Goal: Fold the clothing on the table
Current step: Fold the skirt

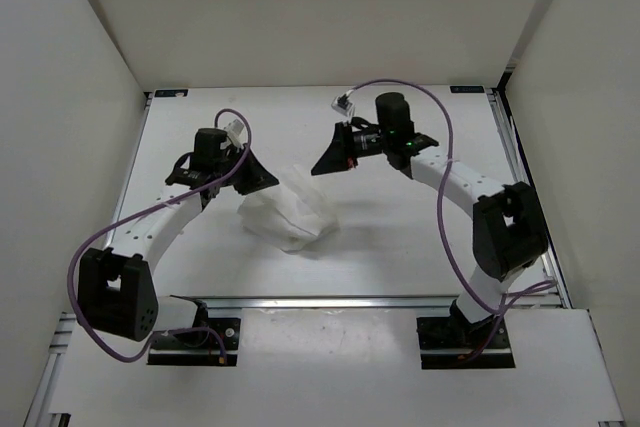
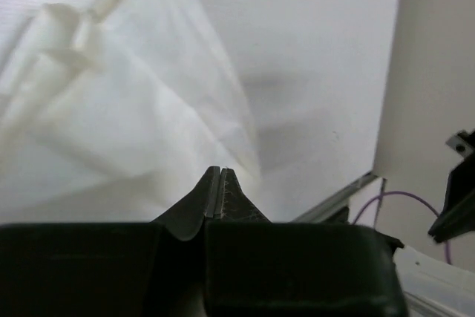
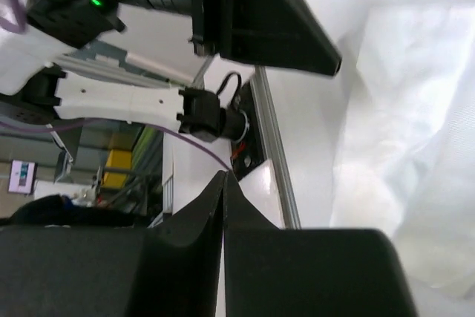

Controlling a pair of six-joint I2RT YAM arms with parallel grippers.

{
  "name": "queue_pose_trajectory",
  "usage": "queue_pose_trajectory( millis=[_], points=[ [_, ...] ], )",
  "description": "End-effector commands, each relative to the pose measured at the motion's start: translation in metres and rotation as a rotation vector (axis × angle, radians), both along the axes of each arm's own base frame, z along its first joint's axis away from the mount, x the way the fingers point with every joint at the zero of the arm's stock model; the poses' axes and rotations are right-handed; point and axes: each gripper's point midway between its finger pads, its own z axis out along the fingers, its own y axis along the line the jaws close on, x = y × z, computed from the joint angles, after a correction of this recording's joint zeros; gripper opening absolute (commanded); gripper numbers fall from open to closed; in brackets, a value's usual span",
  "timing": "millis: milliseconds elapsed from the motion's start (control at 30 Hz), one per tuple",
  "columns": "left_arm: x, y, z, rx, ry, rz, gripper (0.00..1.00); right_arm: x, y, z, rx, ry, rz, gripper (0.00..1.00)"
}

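While the clothing (image 1: 290, 215) lies as a crumpled white heap near the middle of the table (image 1: 400, 237), both grippers stand at its far side, one at each corner. The left gripper (image 2: 220, 180) is at the far left edge of the heap. Its jaws are pressed fully together, and its wrist camera shows the creased fabric spreading out just beyond the tips. I see no fabric between the jaws, but I cannot tell whether a thin layer is pinched there. The right gripper (image 3: 223, 183) is just past the far right edge of the heap. Its jaws are also fully closed and hold nothing, and the cloth lies off to one side of them, not touching. The two grippers point toward each other with a small gap between. The near rail (image 1: 340, 301) runs a little in front of the heap. Bare table is on both sides of the heap and a wider bare band is behind the grippers, up to the far edge. Each arm rises from its base at the near edge, bows outward toward its own side of the table, then reaches inward with the wrist turned to the centre. A purple cable (image 1: 445, 197) loops along each arm.
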Motion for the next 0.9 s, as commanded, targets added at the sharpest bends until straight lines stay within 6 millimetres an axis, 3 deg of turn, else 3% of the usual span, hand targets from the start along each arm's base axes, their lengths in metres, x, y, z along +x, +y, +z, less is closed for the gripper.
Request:
queue_pose_trajectory(
  millis=[0,133,167,200,300,400,467,533,633,867],
  points=[
    [0.002,-0.030,0.039,-0.130,-0.064,-0.070,0.00,0.005,-0.012,-0.008,0.028,0.057,-0.001,0.00],
    [0.010,-0.037,0.049,-0.156,-0.083,-0.082,0.00,0.010,-0.003,-0.035,0.046,0.168,0.040,0.00],
    [0.010,-0.037,0.045,-0.152,-0.072,-0.082,0.00,0.008,0.001,-0.030,0.062,0.177,0.064,0.00],
    [0.013,-0.036,0.047,-0.156,-0.078,-0.079,0.00,0.006,0.008,-0.045,0.049,0.222,0.086,0.00],
    [0.015,-0.036,0.029,-0.148,-0.048,-0.071,0.00,0.000,0.034,-0.055,0.044,0.245,0.161,0.00],
    [0.008,-0.024,0.004,-0.086,-0.017,-0.041,0.00,-0.013,0.043,-0.081,-0.009,0.339,0.202,0.00],
    [0.004,-0.012,-0.011,-0.091,0.013,-0.007,0.00,-0.019,0.041,-0.104,-0.050,0.412,0.214,0.00],
    [-0.004,0.002,-0.031,-0.054,0.047,0.032,0.00,-0.025,0.039,-0.118,-0.075,0.463,0.233,0.00],
    [-0.011,0.017,-0.045,-0.023,0.072,0.064,0.00,-0.039,0.036,-0.135,-0.118,0.546,0.250,0.00],
    [-0.024,0.027,-0.056,-0.025,0.089,0.094,0.00,-0.069,0.032,-0.186,-0.305,0.668,0.252,0.00]
  ],
)
